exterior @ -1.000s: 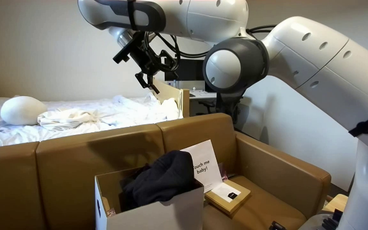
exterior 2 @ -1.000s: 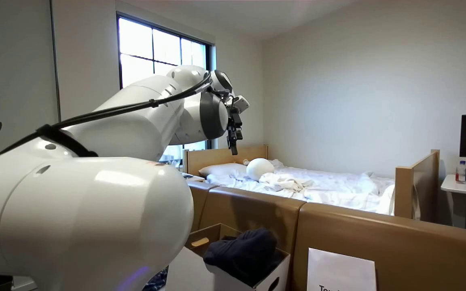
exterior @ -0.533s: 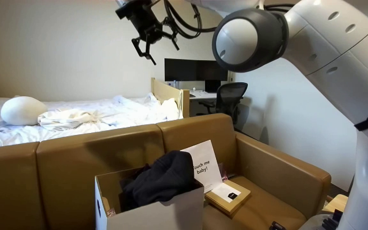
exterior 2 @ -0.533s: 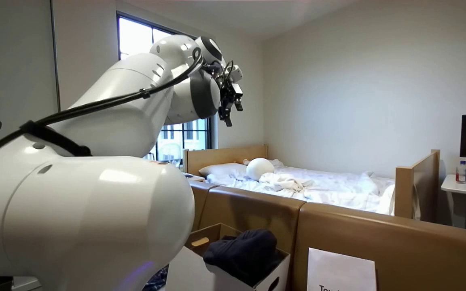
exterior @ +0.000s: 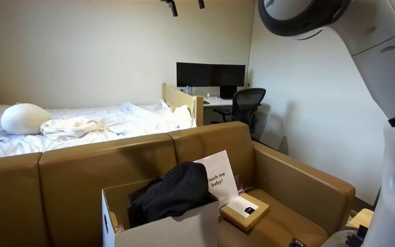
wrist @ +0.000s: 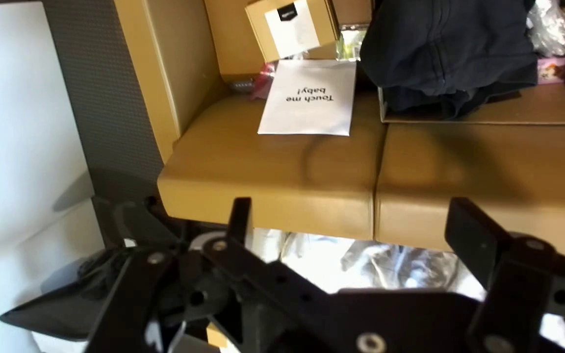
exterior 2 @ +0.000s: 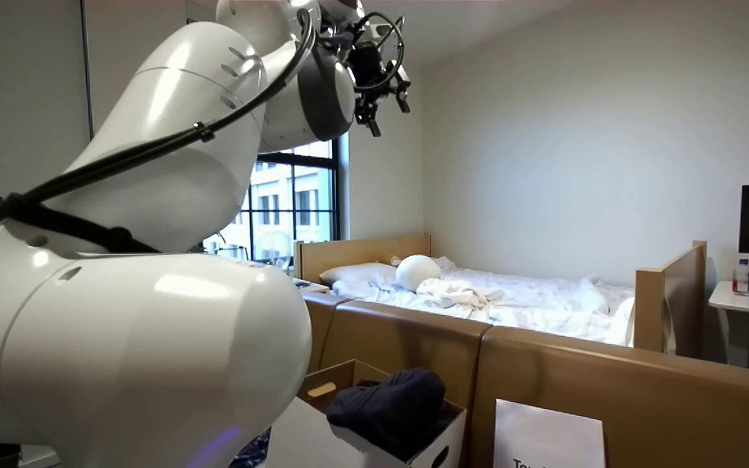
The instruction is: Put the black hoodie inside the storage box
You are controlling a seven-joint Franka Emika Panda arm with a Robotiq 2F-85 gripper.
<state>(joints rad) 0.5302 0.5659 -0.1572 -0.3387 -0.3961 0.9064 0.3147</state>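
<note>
A near-black fabric hoodie (exterior: 175, 192) lies heaped inside a white cardboard storage box with brown inner walls (exterior: 163, 236), part of it rising above the rim and bulging over the wall toward the armrest. The box stands near the back edge of the surface (exterior: 293, 219), a tan leather-like sofa seat. In the wrist view, crumpled clear plastic (wrist: 552, 29) and a small pink printed packet (wrist: 552, 70) show along the inner wall farthest from the tan armrest (exterior: 300, 181).

High above the surface, well apart from the hoodie, hangs the black two-fingered gripper (exterior 2: 389, 119). Its fingers (wrist: 240, 220) are spread wide; in an exterior view only their tips reach in at the top edge.

Between the storage box and the armrest edge, a flat tan cardboard carton with a white label (exterior: 243, 212) lies on the surface. A white rectangular sheet printed "Touch me baby!" (exterior: 218, 180) tilts back between it and the surface's back edge. Near the back corner by the armrest is a pink shiny item (wrist: 264, 82), too small to identify.

Beyond the backrest, a smooth white rounded object (exterior: 25, 119) rests on rumpled white bedding (exterior: 142, 118), toward the headboard edge.
</note>
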